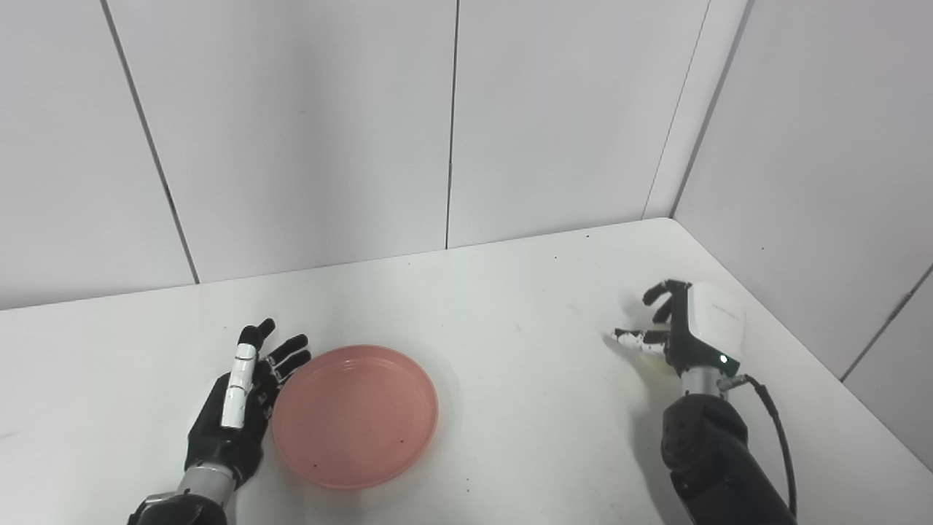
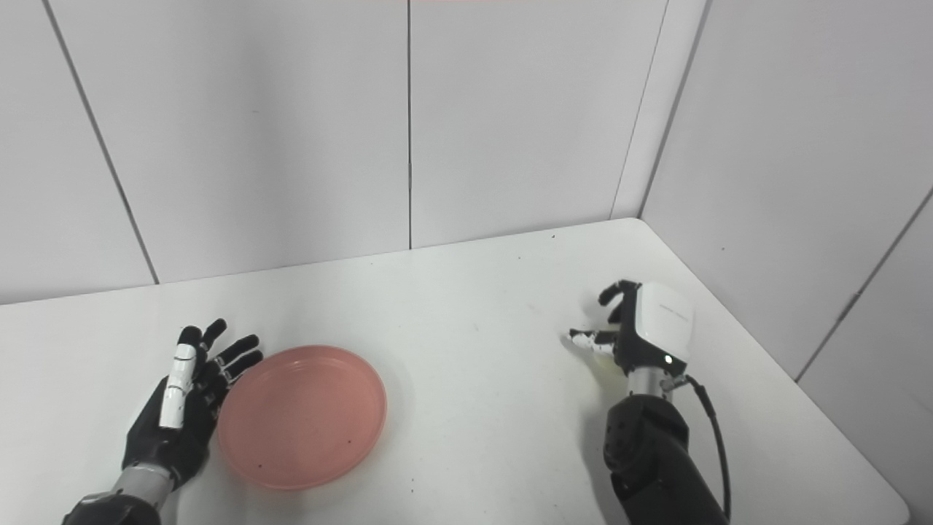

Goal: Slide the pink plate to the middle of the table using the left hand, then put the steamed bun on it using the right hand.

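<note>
The pink plate (image 1: 355, 415) lies flat on the white table (image 1: 510, 306), left of the middle. My left hand (image 1: 237, 408) is open, palm turned toward the plate, fingers spread, right at the plate's left rim. My right hand (image 1: 681, 328) is at the right side of the table, fingers curled and thumb pointing left. A pale, faintly yellowish shape, likely the steamed bun (image 1: 651, 362), shows just under the thumb and is mostly hidden by the hand. I cannot tell whether the hand grips it.
White wall panels (image 1: 452, 124) close the table at the back and on the right. The table's right edge (image 1: 824, 372) runs close behind my right hand. A black cable (image 1: 776, 423) trails from the right wrist.
</note>
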`<state>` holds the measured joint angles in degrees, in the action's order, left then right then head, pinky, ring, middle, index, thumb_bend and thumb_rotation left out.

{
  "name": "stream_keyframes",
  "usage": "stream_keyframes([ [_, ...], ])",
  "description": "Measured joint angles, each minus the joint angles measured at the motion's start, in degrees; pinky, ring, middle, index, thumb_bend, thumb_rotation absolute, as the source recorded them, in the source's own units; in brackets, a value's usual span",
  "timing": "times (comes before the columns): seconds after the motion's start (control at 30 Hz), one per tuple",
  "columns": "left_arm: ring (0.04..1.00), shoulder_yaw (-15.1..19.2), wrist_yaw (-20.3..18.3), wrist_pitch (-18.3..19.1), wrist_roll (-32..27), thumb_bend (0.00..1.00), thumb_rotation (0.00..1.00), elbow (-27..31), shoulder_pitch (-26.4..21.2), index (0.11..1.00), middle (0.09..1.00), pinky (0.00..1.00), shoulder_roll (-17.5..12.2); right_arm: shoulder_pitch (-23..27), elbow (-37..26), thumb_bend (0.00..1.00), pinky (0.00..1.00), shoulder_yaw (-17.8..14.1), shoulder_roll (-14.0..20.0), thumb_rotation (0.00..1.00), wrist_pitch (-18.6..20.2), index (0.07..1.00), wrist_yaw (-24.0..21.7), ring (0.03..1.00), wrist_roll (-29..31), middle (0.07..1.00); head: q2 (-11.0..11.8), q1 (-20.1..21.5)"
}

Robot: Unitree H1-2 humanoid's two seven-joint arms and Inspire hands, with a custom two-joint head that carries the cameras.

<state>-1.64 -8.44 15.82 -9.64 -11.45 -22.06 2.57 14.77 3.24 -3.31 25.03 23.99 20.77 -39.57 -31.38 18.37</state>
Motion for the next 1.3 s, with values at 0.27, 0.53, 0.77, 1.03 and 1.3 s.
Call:
stream_keyframes([
  [0.27, 0.865, -0.53, 0.07, -0.67, 0.14, 0.69, 0.91, -0.32, -0.02, 0.961, 0.851, 0.87, 0.31, -0.59, -12.14, 0.51, 0.16, 1.71, 0.51, 0.17, -0.24, 0.470, -4.13, 0.211, -2.87, 0.264, 0.18, -1.67],
  [0.53, 0.874, -1.07, 0.65, -1.22, 1.11, 0.68, 0.93, -0.77, -0.02, 0.965, 0.866, 0.88, 1.11, -0.24, -16.17, 0.51, 0.18, 5.46, -1.47, 0.17, -3.45, 0.475, -6.98, 0.223, -3.43, 0.286, 0.18, -5.09],
  [0.77, 0.869, -1.80, 1.47, -2.21, 2.48, 0.66, 0.94, -1.40, -0.03, 0.961, 0.857, 0.86, 1.88, 1.09, -22.57, 0.51, 0.13, 11.45, -5.96, 0.16, -4.80, 0.472, -11.27, 0.178, -6.64, 0.245, 0.09, -7.91],
  [1.03, 0.861, -3.04, 1.92, -3.34, 2.84, 0.65, 0.93, -2.12, -0.04, 0.961, 0.852, 0.86, 3.20, 3.46, -24.67, 0.51, 0.13, 16.40, -12.01, 0.16, -5.34, 0.473, -16.49, 0.180, -9.58, 0.257, -0.26, -12.38],
  [1.3, 0.855, -3.97, 3.00, -4.38, 5.12, 0.68, 0.92, -3.79, -0.81, 0.958, 0.826, 0.85, 4.61, 4.69, -23.25, 0.51, 0.13, 20.07, -13.76, 0.15, -7.58, 0.474, -19.92, 0.181, -10.32, 0.263, -1.49, -16.96],
])
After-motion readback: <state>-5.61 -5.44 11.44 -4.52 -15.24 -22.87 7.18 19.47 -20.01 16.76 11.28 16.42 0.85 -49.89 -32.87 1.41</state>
